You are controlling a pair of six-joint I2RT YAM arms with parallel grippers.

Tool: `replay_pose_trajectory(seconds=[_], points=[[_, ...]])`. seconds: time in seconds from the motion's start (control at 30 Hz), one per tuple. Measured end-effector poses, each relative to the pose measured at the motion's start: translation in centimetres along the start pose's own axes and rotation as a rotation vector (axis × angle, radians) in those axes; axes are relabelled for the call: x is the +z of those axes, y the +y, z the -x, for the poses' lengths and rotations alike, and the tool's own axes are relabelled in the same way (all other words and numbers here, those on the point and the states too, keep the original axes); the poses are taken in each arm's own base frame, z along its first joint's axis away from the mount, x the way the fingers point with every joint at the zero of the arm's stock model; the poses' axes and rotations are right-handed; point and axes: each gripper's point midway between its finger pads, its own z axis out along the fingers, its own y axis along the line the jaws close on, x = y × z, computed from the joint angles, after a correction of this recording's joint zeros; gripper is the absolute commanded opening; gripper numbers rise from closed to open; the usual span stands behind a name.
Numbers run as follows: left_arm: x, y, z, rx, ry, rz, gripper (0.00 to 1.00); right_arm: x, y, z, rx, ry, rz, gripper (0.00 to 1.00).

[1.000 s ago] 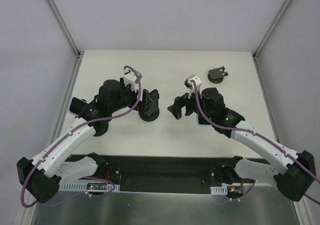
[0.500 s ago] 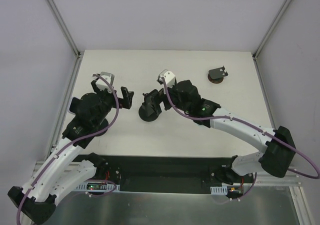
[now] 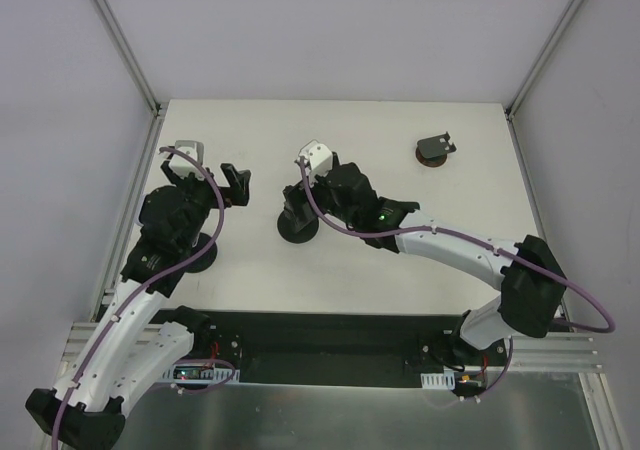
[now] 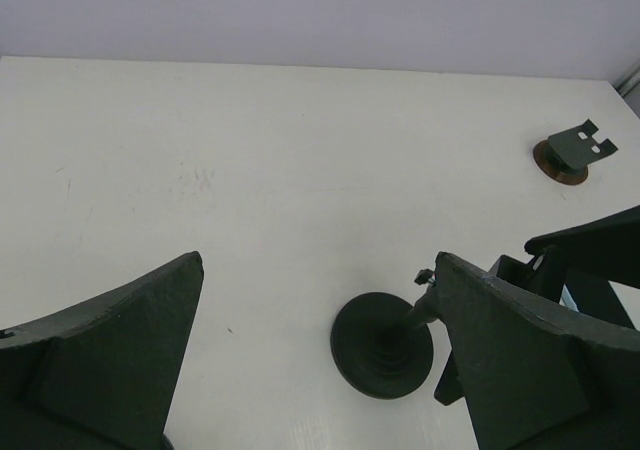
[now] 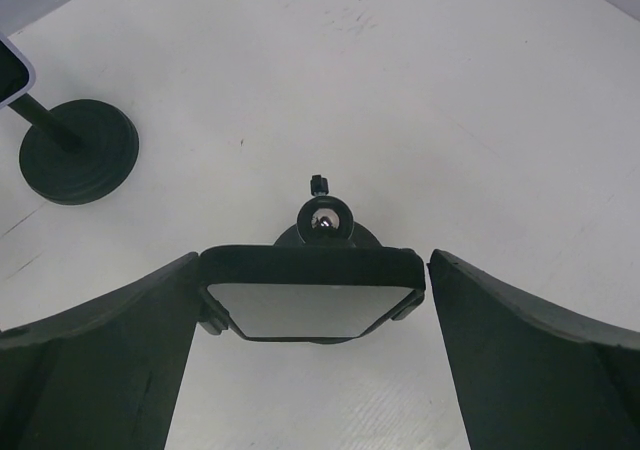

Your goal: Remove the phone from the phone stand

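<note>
The right fingers are spread wide, one on either side of the phone. They sit close to its edges but grip nothing. The phone sits clamped on the phone stand, mid-worktop. The step in hand looks like the grasp. The next move calls for closing squarely on the phone, then lifting it clear without toppling the stand. The left fingers, equally wide and empty, hover to the left.

Phone: glossy screen, matt black case. Stand: matt black, shiny metal ball joint. Worktop: matt off-white, faintly scuffed. Fingers: matt black plastic.
</note>
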Motion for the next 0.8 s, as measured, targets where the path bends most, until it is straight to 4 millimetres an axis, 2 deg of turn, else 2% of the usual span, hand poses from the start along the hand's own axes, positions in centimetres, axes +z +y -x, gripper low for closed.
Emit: replay_pose_trajectory(seconds=[0.3, 0.43, 0.6, 0.7, 0.73, 0.8], points=[[0.5, -1.7, -1.2, 0.004, 0.052, -0.097, 0.99, 1.1, -0.2, -0.2, 0.01, -0.007, -0.021, 0.99], [0.4, -2.9, -1.7, 0.015, 0.076, -0.169, 0.99, 1.3, -0.1, -0.2, 0.012, -0.01, -0.021, 0.89], [-0.4, -4.6, -1.9, 0.063, 0.08, -0.284, 0.99, 1.4, 0.2, -0.2, 0.015, -0.013, -0.01, 0.67], [-1.3, -5.6, -3.1, 0.104, 0.097, -0.371, 0.98, 1.4, 0.2, -0.3, 0.018, -0.016, -0.009, 0.5], [-1.5, -5.9, -3.7, 0.115, 0.107, -0.403, 0.98, 1.4, 0.2, -0.3, 0.018, -0.02, -0.009, 0.36], [-2.0, -6.6, -4.9, 0.146, 0.131, -0.472, 0.98, 1.4, 0.2, -0.3, 0.018, -0.024, -0.009, 0.24]])
